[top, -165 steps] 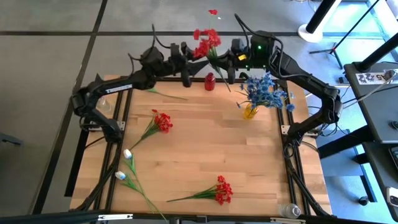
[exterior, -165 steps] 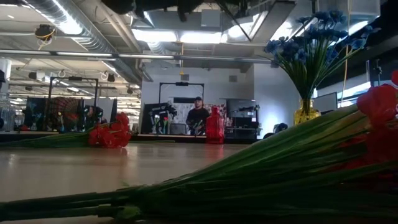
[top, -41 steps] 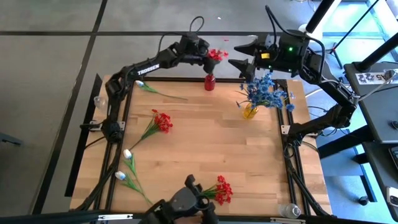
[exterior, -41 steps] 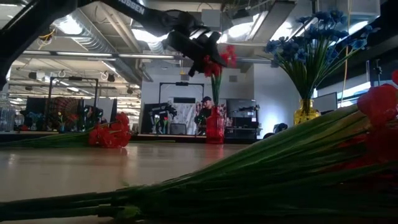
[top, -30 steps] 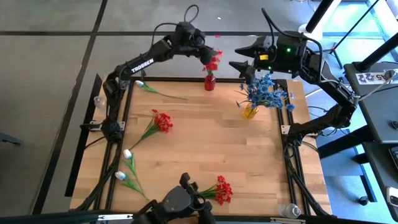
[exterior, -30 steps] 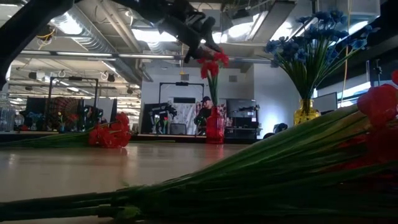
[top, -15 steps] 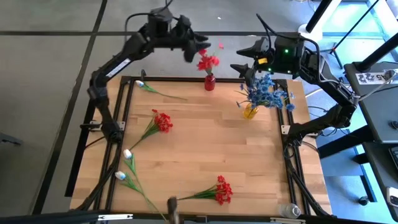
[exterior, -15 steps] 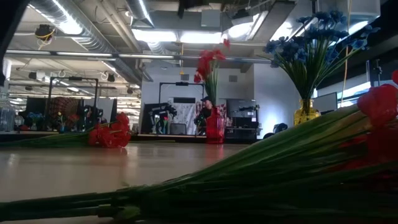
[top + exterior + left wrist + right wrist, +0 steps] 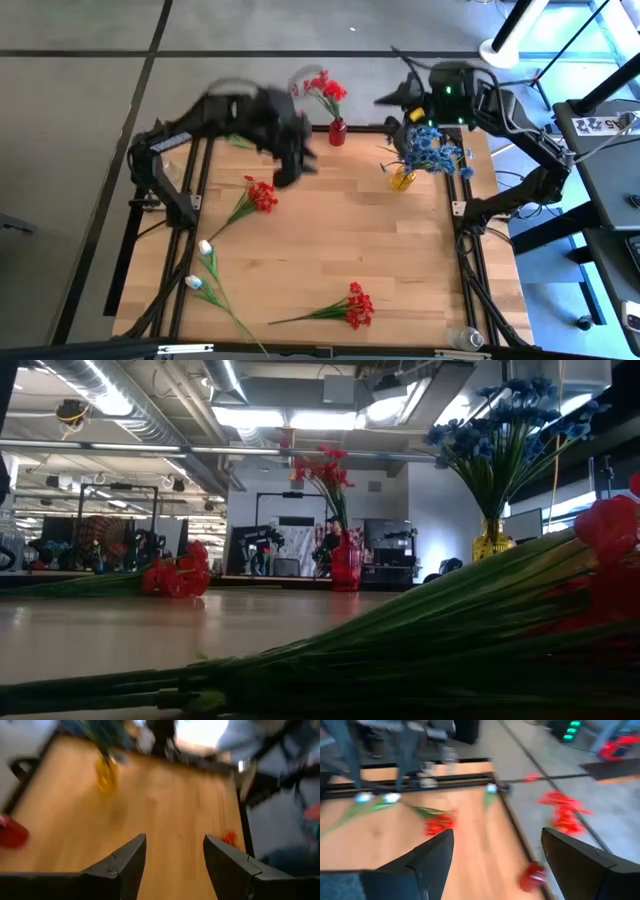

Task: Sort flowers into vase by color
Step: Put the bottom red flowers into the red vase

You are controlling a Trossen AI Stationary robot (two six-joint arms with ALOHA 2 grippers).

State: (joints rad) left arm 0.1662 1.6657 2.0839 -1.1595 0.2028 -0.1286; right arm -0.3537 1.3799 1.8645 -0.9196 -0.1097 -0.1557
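Over the bench (image 9: 330, 250), the left gripper (image 9: 290, 165) hung empty, jaws spread, a red spray (image 9: 258, 196) lying just beyond. The right gripper (image 9: 392, 100), jaws apart, hovered beside the red-vase flowers (image 9: 322, 88).

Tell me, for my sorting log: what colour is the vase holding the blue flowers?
Yellow vase, clearest in the low view.

Two vases (image 9: 337, 132) (image 9: 402, 179) stand at the table's (image 9: 330, 250) far edge, loose flowers (image 9: 255, 197) nearer.
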